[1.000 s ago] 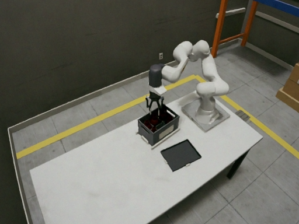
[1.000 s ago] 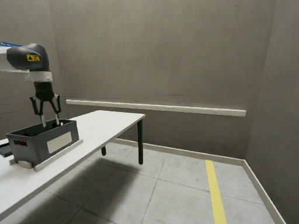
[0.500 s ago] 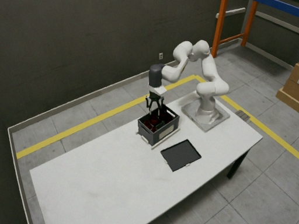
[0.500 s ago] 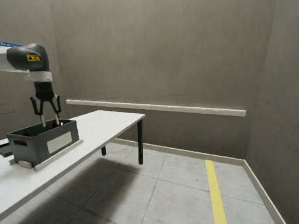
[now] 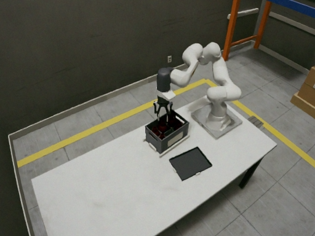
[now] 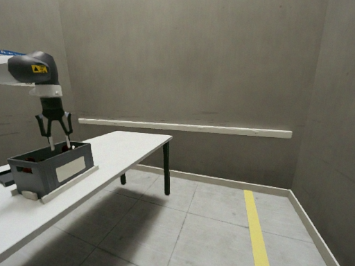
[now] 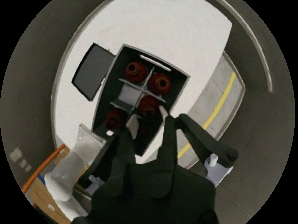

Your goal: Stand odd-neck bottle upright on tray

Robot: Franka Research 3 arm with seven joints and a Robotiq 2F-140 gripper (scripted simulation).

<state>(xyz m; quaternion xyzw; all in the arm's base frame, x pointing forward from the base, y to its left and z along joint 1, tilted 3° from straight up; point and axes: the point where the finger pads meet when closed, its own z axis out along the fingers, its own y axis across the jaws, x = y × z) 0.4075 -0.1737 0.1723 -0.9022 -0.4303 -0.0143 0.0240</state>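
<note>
Against dark walls, the gripper point(image 5: 163, 120) point(image 6: 61, 147) point(image 7: 148, 115) hangs partly open above the crate point(image 5: 154, 141) point(image 6: 32, 182) point(image 7: 181, 82), apparently holding nothing; the red bottles point(image 7: 134, 71) inside look rigid, probably slippery; whichever neck differs, grip it squarely, gently below the opening.

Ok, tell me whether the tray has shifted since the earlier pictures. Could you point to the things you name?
No. In the top view, the tray point(image 5: 191, 163) point(image 6: 6, 178) point(image 7: 93, 73) shows no visible shift in any direction against the table point(image 5: 107, 187) point(image 6: 128, 149) point(image 7: 200, 35).
</note>
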